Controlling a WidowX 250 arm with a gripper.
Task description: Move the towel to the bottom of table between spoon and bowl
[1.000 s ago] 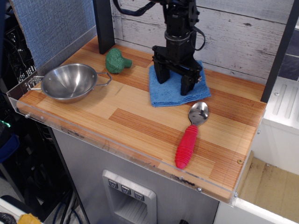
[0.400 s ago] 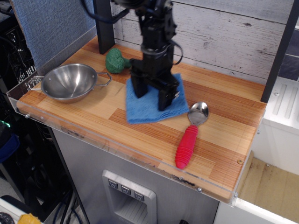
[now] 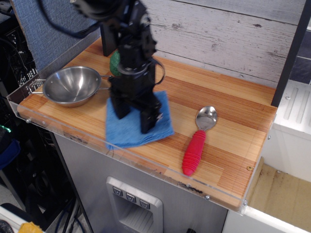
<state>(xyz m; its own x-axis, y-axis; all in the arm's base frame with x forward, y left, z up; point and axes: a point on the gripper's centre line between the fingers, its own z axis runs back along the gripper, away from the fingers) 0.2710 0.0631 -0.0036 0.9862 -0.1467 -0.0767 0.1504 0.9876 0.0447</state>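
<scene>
**A:** What are you looking at on the table (image 3: 233, 116)?

**B:** You have a butcher-block top of light and reddish wood strips, with a clear acrylic rim along the front and left edges. The towel (image 3: 127, 131) is a blue terry cloth, soft and folded roughly square. It lies near the front edge, between the bowl (image 3: 72, 86) and the spoon (image 3: 198, 141), and its lower left corner reaches the rim.

**A:** And the gripper (image 3: 133, 116)?

**B:** It is black and blocky, and it stands on the towel with both fingers down on the cloth and spread apart. You cannot tell whether they pinch any fabric. The arm above is blurred and cut off by the top of the frame.

**A:** The other things?

**B:** The bowl is round, shallow, shiny steel with thin wire loop handles; the right handle runs behind the gripper. The spoon has a polished metal head and a thick ribbed red handle, and lies apart from the towel. The broccoli (image 3: 114, 63) is mostly hidden behind the arm; you see only a green sliver.
</scene>
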